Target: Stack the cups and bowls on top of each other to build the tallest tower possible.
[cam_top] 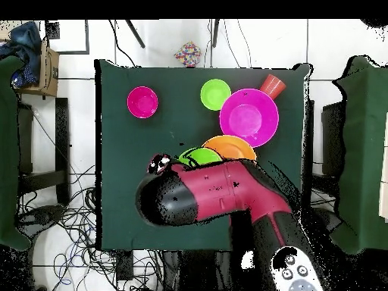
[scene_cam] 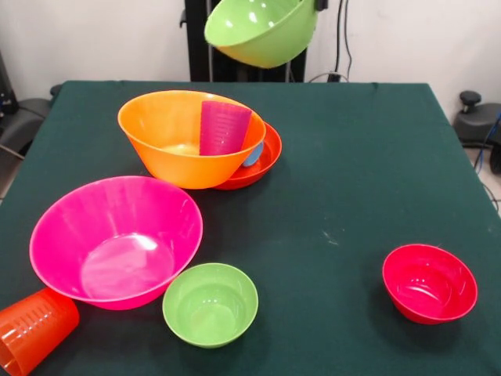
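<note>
Green bowl (scene_cam: 262,30) hangs tilted at top centre; grip unseen, we should level it over the orange bowl (scene_cam: 174,149).

Medium bowl (scene_cam: 262,31) is hanging tilted at the gripper (scene_cam: 318,5), above the counter (scene_cam: 352,157). Below the gripper, a deep bowl (scene_cam: 176,149) is sitting beside a shallow bowl (scene_cam: 266,160) and holding an upright cup (scene_cam: 223,127). Farther from the gripper, a wide bowl (scene_cam: 116,239) is lying with a small bowl (scene_cam: 210,304) and a tipped cup (scene_cam: 31,329) beside it. A lone bowl (scene_cam: 429,282) is sitting well apart.

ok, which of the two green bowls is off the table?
The medium lime green bowl, held tilted in the air above the large orange bowl. The small lime green bowl sits upright on the cloth beside the large pink bowl.
</note>
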Tool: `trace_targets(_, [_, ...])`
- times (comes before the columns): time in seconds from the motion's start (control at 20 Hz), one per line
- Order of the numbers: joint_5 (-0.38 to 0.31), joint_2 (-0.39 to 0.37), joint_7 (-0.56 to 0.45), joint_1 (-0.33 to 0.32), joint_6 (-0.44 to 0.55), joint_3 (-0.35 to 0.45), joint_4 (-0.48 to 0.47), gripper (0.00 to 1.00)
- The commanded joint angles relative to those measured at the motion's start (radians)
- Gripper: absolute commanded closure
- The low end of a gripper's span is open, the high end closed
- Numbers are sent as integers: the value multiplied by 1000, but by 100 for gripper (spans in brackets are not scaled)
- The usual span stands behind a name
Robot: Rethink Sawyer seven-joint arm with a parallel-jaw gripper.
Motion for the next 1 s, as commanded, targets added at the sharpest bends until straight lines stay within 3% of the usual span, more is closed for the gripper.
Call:
trace_targets(0.05, [-136,132,-300,-36,69,47,-55,100])
trace_targets(0.3, [-205,174,-307,-61,54,57,-63,100])
trace_targets(1.0, [-263,214,-307,-111,39,117,-58,100])
